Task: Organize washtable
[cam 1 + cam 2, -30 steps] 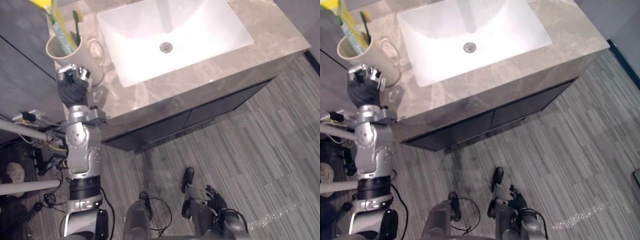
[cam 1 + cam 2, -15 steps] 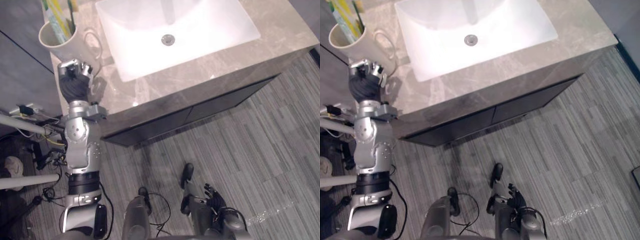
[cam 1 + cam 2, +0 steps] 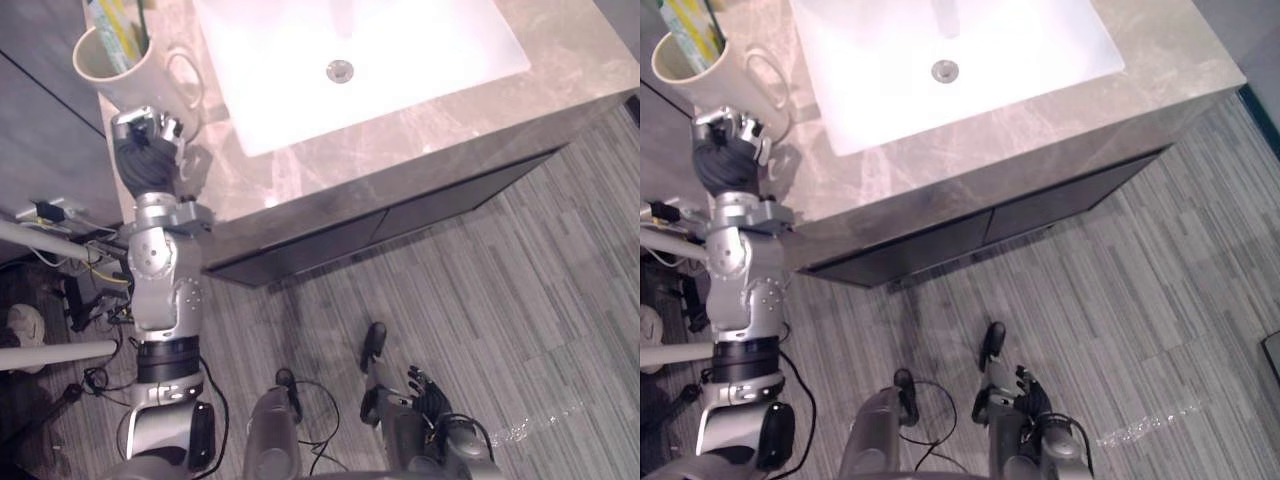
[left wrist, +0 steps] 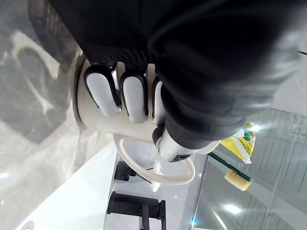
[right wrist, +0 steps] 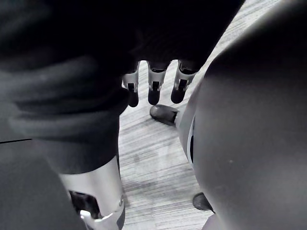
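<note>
Right hand [image 3: 428,386]: low over floor, fingers relaxed, empty. Left hand [image 3: 145,150]: fingers curled on cream ceramic mug [image 3: 145,80], at corner of grey marble bench [image 3: 330,160], beside white basin [image 3: 400,50]. Risk: mug stands near edge and looks top-heavy with green toothbrush [image 4: 235,176] and yellow tube [image 4: 238,145]; shallow side grip could tip it off.

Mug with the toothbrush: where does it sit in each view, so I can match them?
Left eye view: mug at top left, above the left hand.
Right eye view: top left corner.
Left wrist view: under the hand's fingers.
Right wrist view: floor past the right hand.
Shared landmark: white sink beside the mug.
</note>
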